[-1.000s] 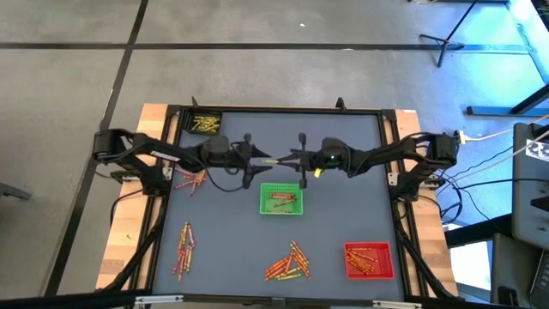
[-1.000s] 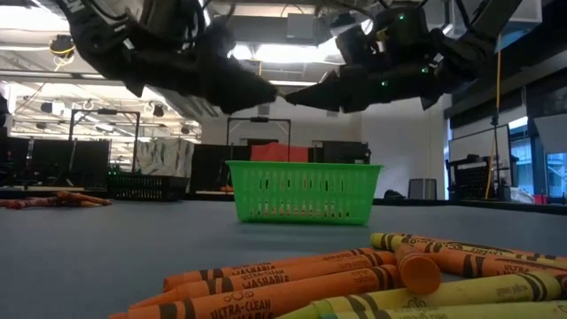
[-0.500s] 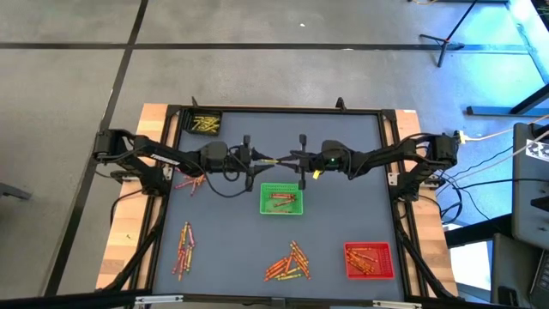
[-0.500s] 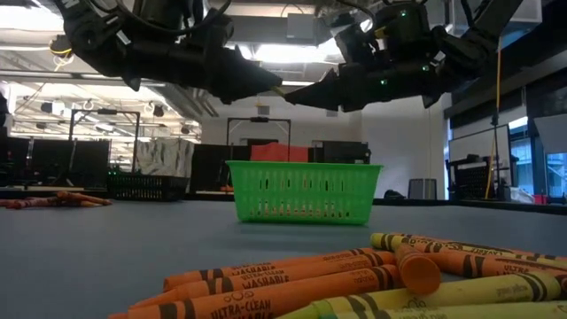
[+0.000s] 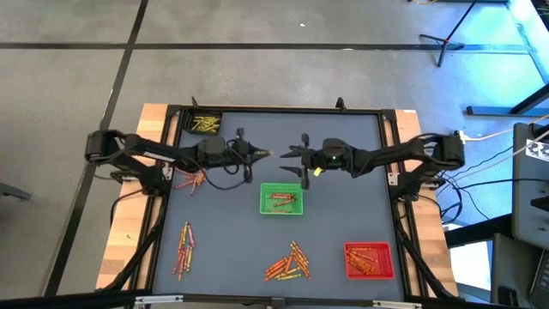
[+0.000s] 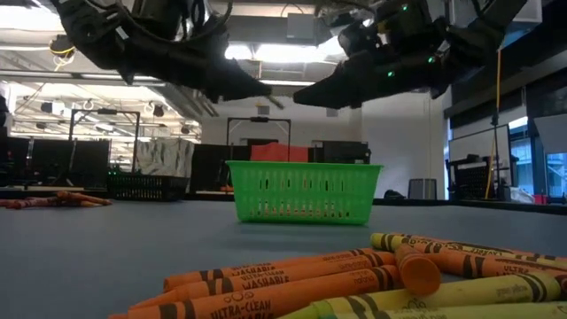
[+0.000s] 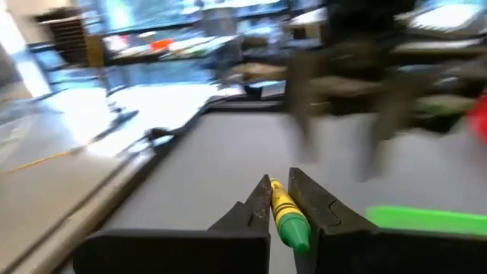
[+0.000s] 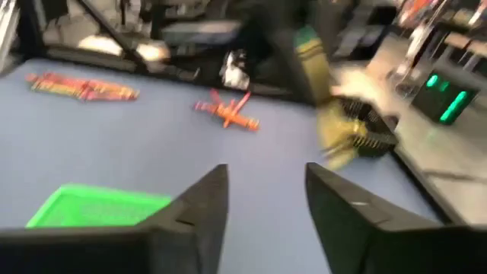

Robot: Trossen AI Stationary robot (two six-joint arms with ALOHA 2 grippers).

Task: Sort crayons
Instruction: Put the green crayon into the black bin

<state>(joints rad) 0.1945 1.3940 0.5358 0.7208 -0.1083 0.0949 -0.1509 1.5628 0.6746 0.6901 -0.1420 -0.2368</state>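
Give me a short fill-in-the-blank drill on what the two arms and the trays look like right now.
1. The left gripper is shut on a ____ crayon.
2. The right gripper has its fingers ____ and holds nothing.
3. Both grippers hang above the table, just behind the ____ tray.
4. The red tray sits at the table's near ____ corner.

Missing words: green; open; green; right

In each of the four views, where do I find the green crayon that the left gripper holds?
High view: tiny, at the left gripper tip.
Low view: too thin to tell.
Left wrist view: green crayon clamped between the fingers.
Right wrist view: blurred, near.
Shared landmark: green tray.
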